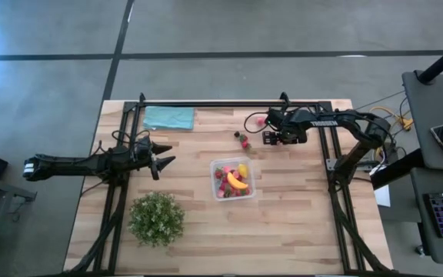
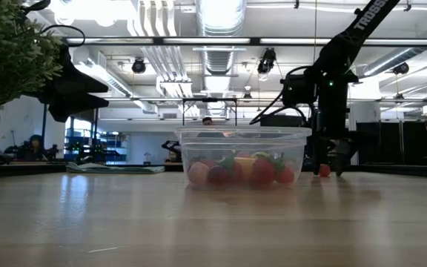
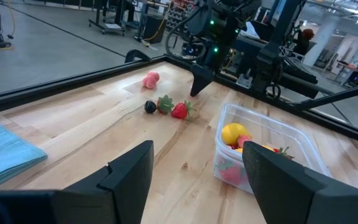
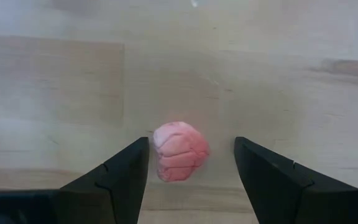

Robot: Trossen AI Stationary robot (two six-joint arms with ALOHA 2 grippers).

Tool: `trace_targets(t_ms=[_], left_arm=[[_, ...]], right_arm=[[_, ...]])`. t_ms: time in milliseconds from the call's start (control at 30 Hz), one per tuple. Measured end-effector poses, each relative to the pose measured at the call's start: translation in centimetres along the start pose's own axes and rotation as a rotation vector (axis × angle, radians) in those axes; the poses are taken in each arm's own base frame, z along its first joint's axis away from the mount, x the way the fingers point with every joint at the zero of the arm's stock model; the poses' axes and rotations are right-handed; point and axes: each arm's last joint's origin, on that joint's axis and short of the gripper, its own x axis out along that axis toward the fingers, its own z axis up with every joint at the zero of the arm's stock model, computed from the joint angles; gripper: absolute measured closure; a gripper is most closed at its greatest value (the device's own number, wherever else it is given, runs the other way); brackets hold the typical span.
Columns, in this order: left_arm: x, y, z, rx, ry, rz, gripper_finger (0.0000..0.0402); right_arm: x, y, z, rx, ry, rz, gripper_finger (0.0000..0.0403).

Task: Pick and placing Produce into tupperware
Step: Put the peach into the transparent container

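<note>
The clear tupperware [image 1: 215, 166] stands mid-table and holds red pieces, a banana [image 1: 237, 181] and a lemon [image 3: 232, 132]. A pink piece of produce [image 4: 180, 151] lies on the wood toward the far edge. My right gripper [image 4: 191, 140] is open and points down above it; the piece shows between the two fingers, untouched. Two strawberries and a dark piece [image 1: 241, 139] lie just left of that gripper [image 1: 274, 138]. At the table's left, my left gripper [image 1: 164, 163] is open and has nothing between its fingers.
A bushy green plant [image 1: 156, 218] stands at the near left. A teal folded cloth [image 1: 168, 117] lies at the far left. A black frame [image 1: 206, 104] runs along the far edge and down both sides. Bare wood lies near and right of the tupperware.
</note>
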Motion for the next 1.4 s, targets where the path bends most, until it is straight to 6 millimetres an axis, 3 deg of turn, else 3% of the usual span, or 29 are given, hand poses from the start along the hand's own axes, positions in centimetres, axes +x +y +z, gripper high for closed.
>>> trace_targets(t_ms=[1400], left_arm=[[0.00,0.00,0.00,0.000,0.001,0.001,0.0168]], right_arm=[[0.08,-0.10,0.23,-0.001,-0.033,-0.014,0.0175]])
